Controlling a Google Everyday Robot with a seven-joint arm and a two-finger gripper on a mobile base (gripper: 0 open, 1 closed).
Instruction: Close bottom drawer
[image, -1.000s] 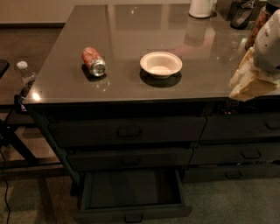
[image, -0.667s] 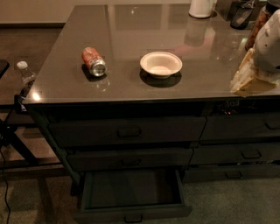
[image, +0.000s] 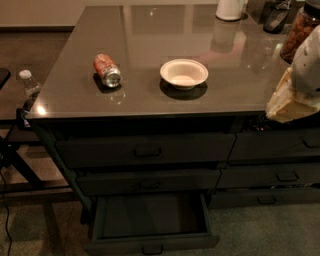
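The bottom drawer (image: 150, 220) is the lowest of three wide dark grey-green drawers on the left stack. It stands pulled out, and its shallow inside looks empty. Its small dark pull (image: 152, 248) sits in the middle of the front, at the lower edge of the view. My gripper (image: 292, 102) shows as a cream and white shape at the far right. It hangs over the counter's front right edge, well above and to the right of the open drawer, and touches nothing that I can see.
On the grey counter (image: 150, 30) lie a tipped red can (image: 107, 70) and a white bowl (image: 184, 74). A white jug (image: 230, 9) and a jar (image: 300, 32) stand at the back right. Narrower drawers (image: 275, 175) fill the right stack. A water bottle (image: 29, 85) stands at the left.
My gripper has shifted slightly down and to the right at the counter's right edge. The drawer, can and bowl have not moved.
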